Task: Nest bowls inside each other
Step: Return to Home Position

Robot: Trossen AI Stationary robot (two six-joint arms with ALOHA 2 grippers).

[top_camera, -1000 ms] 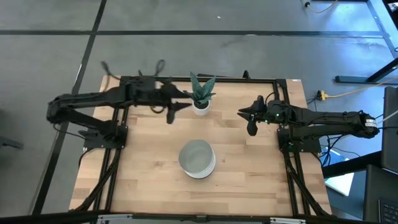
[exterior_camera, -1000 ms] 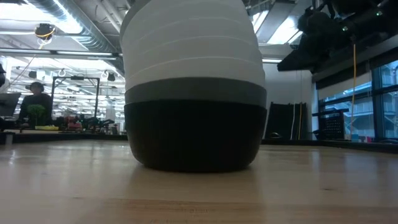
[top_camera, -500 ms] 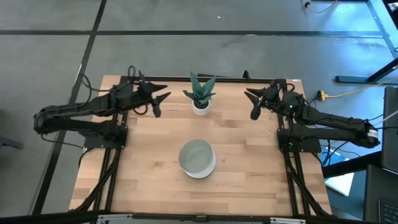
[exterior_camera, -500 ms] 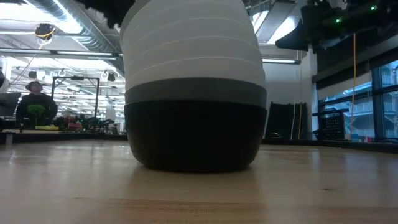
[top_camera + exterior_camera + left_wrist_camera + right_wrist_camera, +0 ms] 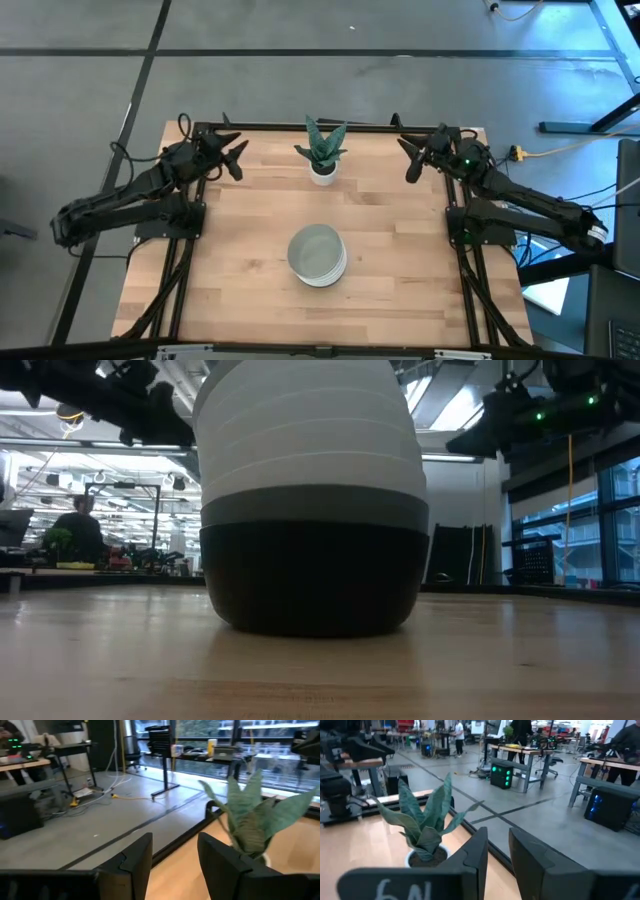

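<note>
White, grey, black round bowls [image 5: 318,255] nested in one stack on wooden tabletop [image 5: 400,290]; left gripper [image 5: 238,158], right gripper [image 5: 407,160] at back corners, jaws slightly apart, empty.

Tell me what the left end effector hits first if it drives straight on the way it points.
Likely nothing on the table. The left end effector aims beside the plant, not at it, over the dark frame rail at the far edge toward floor. Depth is unclear; a leaf could brush.

The only legible marking is white handwriting reading roughly "6N", its first character uncertain, on the dark body of the right hand [image 5: 499,840], with the potted plant [image 5: 427,832] just beyond it; nothing else reads clearly
</note>
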